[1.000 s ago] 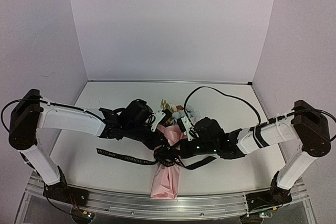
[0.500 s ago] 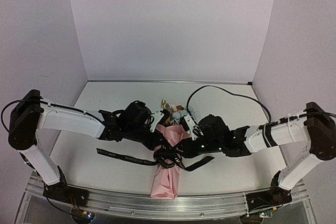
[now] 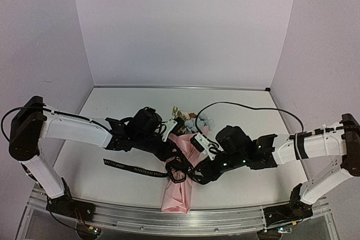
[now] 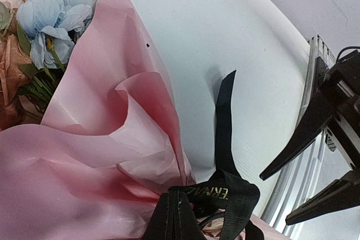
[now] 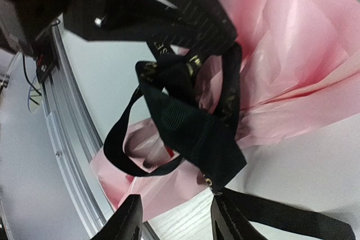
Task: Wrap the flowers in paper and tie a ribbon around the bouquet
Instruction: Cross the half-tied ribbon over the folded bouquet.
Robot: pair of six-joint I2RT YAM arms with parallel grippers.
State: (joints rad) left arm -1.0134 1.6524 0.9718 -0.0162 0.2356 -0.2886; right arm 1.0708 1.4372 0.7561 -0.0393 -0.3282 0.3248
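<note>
At centre-left of the top view, the ribbon (image 3: 132,168) trailed 1 loose tail across the table (image 3: 112,116). The left gripper (image 3: 171,154) was clenched on its looped part over the bouquet (image 3: 179,195), which lay at lower centre. Just right, the right gripper (image 3: 199,175) stood released, holding nothing. We judged the tying underway; next a free end needs catching and pulling taut. Open table lay on both sides; the rail (image 3: 225,217) ran close below.

The top view looks down from high behind; both close wrist views share the ribbon (image 4: 223,194).
</note>
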